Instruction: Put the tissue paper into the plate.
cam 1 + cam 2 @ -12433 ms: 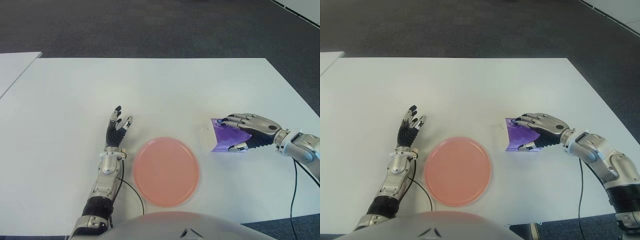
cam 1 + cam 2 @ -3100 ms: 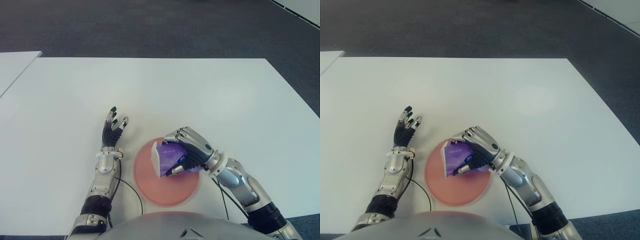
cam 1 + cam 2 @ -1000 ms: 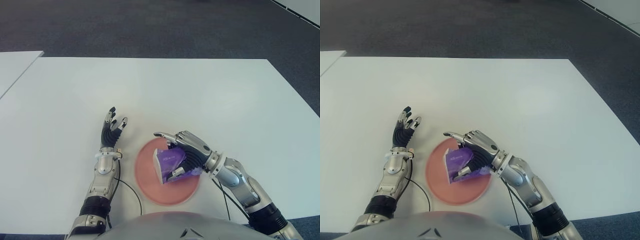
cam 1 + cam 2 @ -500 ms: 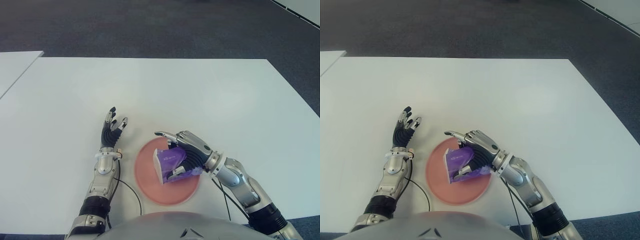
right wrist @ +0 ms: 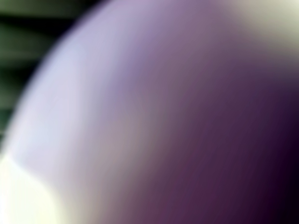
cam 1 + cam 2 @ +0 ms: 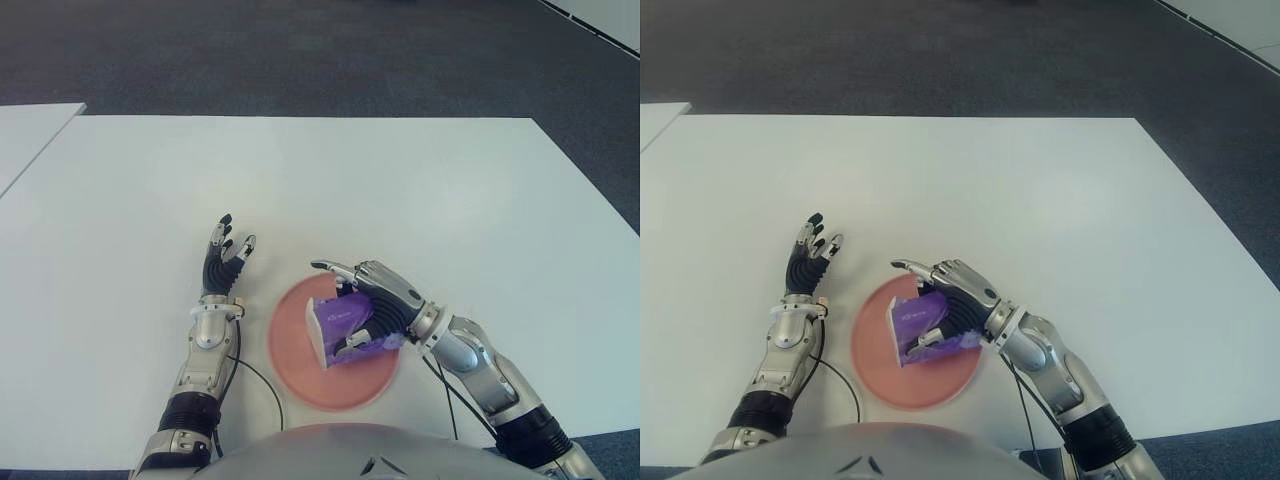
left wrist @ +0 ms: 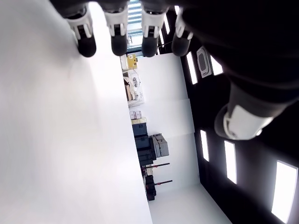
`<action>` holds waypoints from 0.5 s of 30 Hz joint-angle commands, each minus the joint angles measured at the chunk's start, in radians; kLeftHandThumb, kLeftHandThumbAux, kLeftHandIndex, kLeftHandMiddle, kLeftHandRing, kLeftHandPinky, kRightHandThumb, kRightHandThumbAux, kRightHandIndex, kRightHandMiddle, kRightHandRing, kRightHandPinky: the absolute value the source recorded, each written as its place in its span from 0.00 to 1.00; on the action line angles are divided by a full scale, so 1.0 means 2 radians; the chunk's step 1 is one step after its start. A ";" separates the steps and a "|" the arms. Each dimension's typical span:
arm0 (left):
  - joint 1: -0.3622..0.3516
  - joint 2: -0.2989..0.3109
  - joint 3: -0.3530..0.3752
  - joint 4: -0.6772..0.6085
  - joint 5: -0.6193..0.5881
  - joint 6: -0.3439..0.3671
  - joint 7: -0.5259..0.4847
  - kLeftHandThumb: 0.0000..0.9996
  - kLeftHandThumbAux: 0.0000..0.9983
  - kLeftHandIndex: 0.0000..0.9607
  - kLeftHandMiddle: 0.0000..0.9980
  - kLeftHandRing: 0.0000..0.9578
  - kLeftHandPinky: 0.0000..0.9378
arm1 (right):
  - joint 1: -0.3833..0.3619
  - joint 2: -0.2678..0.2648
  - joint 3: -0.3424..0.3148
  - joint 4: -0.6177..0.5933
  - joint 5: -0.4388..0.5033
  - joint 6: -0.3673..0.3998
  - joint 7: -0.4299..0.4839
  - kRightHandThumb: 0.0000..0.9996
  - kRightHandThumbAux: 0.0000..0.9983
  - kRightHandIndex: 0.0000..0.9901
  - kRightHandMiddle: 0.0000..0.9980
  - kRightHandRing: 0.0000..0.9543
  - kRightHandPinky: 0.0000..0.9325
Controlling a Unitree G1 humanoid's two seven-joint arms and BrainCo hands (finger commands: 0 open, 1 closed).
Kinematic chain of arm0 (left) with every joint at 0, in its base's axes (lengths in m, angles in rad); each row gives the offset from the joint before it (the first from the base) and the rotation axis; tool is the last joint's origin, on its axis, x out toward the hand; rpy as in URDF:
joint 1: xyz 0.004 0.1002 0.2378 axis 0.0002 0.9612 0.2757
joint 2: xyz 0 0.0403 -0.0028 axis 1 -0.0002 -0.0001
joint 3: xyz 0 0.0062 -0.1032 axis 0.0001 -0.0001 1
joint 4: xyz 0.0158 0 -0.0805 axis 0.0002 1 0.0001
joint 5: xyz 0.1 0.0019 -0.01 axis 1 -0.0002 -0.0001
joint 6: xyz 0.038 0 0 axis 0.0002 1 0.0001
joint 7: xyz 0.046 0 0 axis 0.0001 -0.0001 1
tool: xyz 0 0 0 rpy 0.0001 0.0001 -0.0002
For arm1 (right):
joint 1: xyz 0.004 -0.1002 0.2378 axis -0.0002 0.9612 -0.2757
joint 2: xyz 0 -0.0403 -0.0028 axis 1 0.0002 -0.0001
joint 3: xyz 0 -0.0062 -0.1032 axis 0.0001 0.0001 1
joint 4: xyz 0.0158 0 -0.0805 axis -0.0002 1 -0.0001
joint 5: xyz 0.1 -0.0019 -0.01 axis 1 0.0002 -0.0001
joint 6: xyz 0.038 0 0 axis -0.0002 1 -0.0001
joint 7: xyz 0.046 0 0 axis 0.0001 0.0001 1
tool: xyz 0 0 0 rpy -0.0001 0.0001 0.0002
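Observation:
A purple tissue pack (image 6: 341,326) with a white end stands tilted on the pink plate (image 6: 291,358), near the table's front edge. My right hand (image 6: 383,301) is over the plate's right side, right against the pack. Its index finger sticks straight out above the pack, the other fingers are loosened over it, and the thumb lies by its lower edge. The right wrist view is filled by the purple tissue pack (image 5: 163,116). My left hand (image 6: 224,264) shows left of the plate with straight fingers (image 7: 117,42) and holds nothing.
The white table (image 6: 400,190) stretches far beyond the plate. A black cable (image 6: 262,383) runs along the plate's left rim towards the front edge. A second white table (image 6: 30,125) stands at the far left, with dark carpet behind.
Since 3.1 s ago my right hand lowered the pack onto the plate and loosened its fingers. Over the last second the index finger lifted slightly; the left hand stayed still.

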 commanded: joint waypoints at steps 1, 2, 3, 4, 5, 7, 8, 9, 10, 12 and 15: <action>0.000 0.002 0.000 0.008 0.007 -0.003 0.007 0.05 0.56 0.00 0.00 0.00 0.00 | 0.006 0.000 -0.003 0.018 0.006 0.017 0.012 0.10 0.48 0.00 0.00 0.00 0.00; 0.000 0.002 0.000 0.009 0.007 -0.004 0.007 0.05 0.56 0.00 0.00 0.00 0.00 | 0.006 0.001 -0.003 0.017 0.007 0.018 0.012 0.10 0.48 0.00 0.00 0.00 0.00; 0.000 0.002 0.000 0.011 0.007 -0.006 0.007 0.05 0.56 0.00 0.00 0.00 0.00 | 0.007 0.002 -0.004 0.017 0.007 0.018 0.011 0.10 0.47 0.00 0.00 0.00 0.00; -0.001 0.002 0.000 0.012 0.008 -0.007 0.007 0.05 0.56 0.00 0.00 0.00 0.00 | 0.008 0.003 -0.005 0.017 0.007 0.018 0.010 0.10 0.47 0.00 0.00 0.00 0.00; -0.001 0.002 0.000 0.013 0.007 -0.008 0.007 0.05 0.56 0.00 0.00 0.00 0.00 | 0.009 0.004 -0.005 0.018 0.007 0.017 0.008 0.10 0.47 0.00 0.00 0.00 0.00; -0.002 0.001 0.001 0.014 0.006 -0.009 0.005 0.05 0.55 0.00 0.00 0.00 0.00 | 0.009 0.006 -0.007 0.018 0.006 0.016 0.005 0.10 0.47 0.00 0.00 0.00 0.00; -0.002 0.002 0.001 0.015 0.006 -0.009 0.004 0.05 0.55 0.00 0.00 0.00 0.00 | 0.009 0.007 -0.008 0.019 0.005 0.014 0.003 0.10 0.47 0.00 0.00 0.00 0.00; -0.002 0.002 0.001 0.015 0.005 -0.009 0.004 0.05 0.55 0.00 0.00 0.00 0.00 | 0.009 0.008 -0.008 0.019 0.004 0.013 0.002 0.10 0.47 0.00 0.00 0.00 0.00; -0.002 0.001 0.001 0.015 0.005 -0.009 0.003 0.05 0.55 0.00 0.00 0.00 0.00 | 0.008 0.008 -0.009 0.019 0.004 0.012 0.001 0.10 0.47 0.00 0.00 0.00 0.00; -0.003 0.001 0.001 0.016 0.004 -0.010 0.003 0.05 0.55 0.00 0.00 0.00 0.00 | 0.007 0.008 -0.009 0.020 -0.003 0.007 -0.006 0.10 0.46 0.00 0.00 0.00 0.00; -0.002 0.001 0.001 0.016 0.005 -0.012 0.004 0.06 0.55 0.00 0.00 0.00 0.00 | 0.004 0.007 -0.010 0.024 -0.018 -0.008 -0.024 0.10 0.44 0.00 0.00 0.00 0.00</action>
